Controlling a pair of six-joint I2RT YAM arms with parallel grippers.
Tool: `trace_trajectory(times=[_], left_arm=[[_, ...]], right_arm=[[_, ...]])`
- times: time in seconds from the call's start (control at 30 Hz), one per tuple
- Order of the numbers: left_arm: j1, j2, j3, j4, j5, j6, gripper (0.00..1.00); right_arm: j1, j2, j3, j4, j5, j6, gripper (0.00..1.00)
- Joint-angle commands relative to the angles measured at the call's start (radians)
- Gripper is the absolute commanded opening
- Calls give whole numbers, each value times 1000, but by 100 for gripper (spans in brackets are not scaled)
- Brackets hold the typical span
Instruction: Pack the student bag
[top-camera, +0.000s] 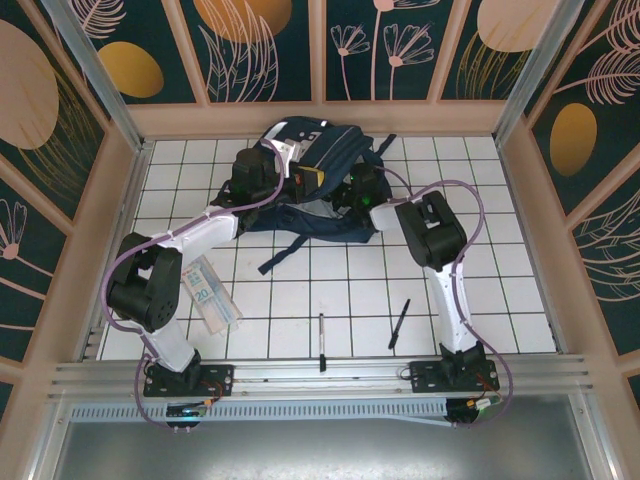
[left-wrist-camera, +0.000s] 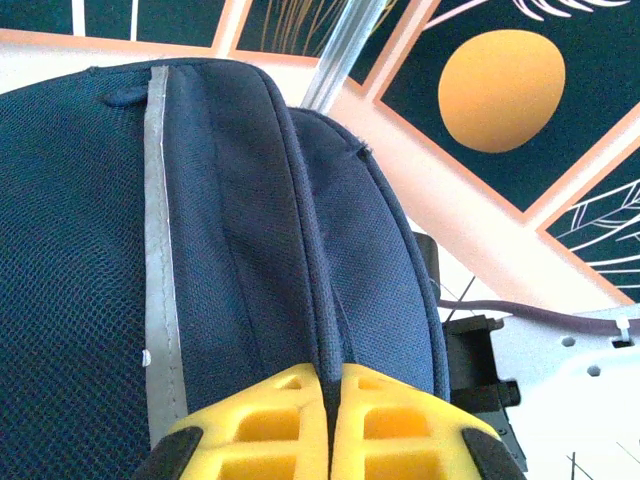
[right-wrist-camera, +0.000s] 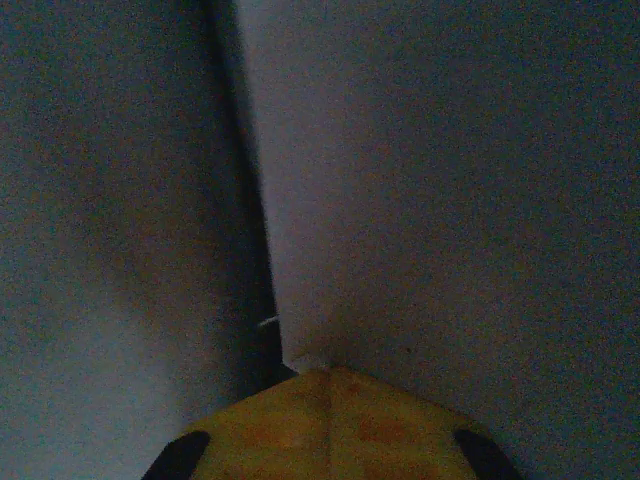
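The student bag (top-camera: 330, 145) is laid at the far middle of the surface (top-camera: 480, 250), with its mouth turned towards the arms so that it can be reached from the near side. The left end effector (left-wrist-camera: 330, 385) is closed tight on a ridge of the navy fabric beside the grey stripe. The seam is seen to run straight in between the yellow fingers (left-wrist-camera: 270, 420). This grip is judged to be meant for lifting the edge of the opening, so that room is left for the other arm.

The right end effector (right-wrist-camera: 325, 375) is pushed into a dark space, taken to be the inside of the bag, and its fingers are pressed together. A pale flat sheet (right-wrist-camera: 420, 200) is met right at their tips, but whether it is pinched or only touched cannot be told.

A flat item with a banknote design (top-camera: 212, 295) and two pens (top-camera: 321, 342) (top-camera: 400, 323) are left on the near tiles, well apart from the bag and apparently waiting to be packed.
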Motion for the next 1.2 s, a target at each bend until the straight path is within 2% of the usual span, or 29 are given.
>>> trace_trajectory(times=[0.0, 0.1, 0.23, 0.33, 0.47, 0.5, 0.6, 0.67, 0.8, 0.97, 1.07, 1.17], left_arm=[[-16, -60, 39, 82, 81, 28, 0], [-17, -57, 46, 81, 83, 28, 0], [-15, -59, 59, 72, 75, 27, 0], [-12, -74, 59, 64, 52, 33, 0], [-11, -88, 53, 70, 36, 32, 0], [-10, -90, 50, 76, 34, 28, 0], [-10, -96, 39, 86, 25, 20, 0], [-11, -98, 34, 86, 19, 20, 0], [-10, -98, 22, 91, 12, 18, 0], [-10, -92, 16, 116, 19, 3, 0], [-10, -88, 25, 113, 22, 6, 0], [-10, -84, 35, 103, 31, 10, 0]], right_arm=[[22, 41, 47, 139, -22, 36, 2], [27, 56, 63, 92, -21, 16, 14], [26, 59, 39, 109, -38, 28, 18], [17, -14, -31, 72, -49, -22, 27], [-4, -125, -87, -44, -58, -129, 32], [-11, -145, -86, -82, -64, -154, 33], [-21, -184, -80, -150, -72, -218, 22], [-24, -199, -71, -198, -61, -246, 20], [-20, -207, -70, -210, -46, -187, 13], [18, -179, -35, -223, 5, -101, 14], [38, -109, 1, -200, 0, -49, 22], [60, -55, 19, -179, 18, -23, 24]])
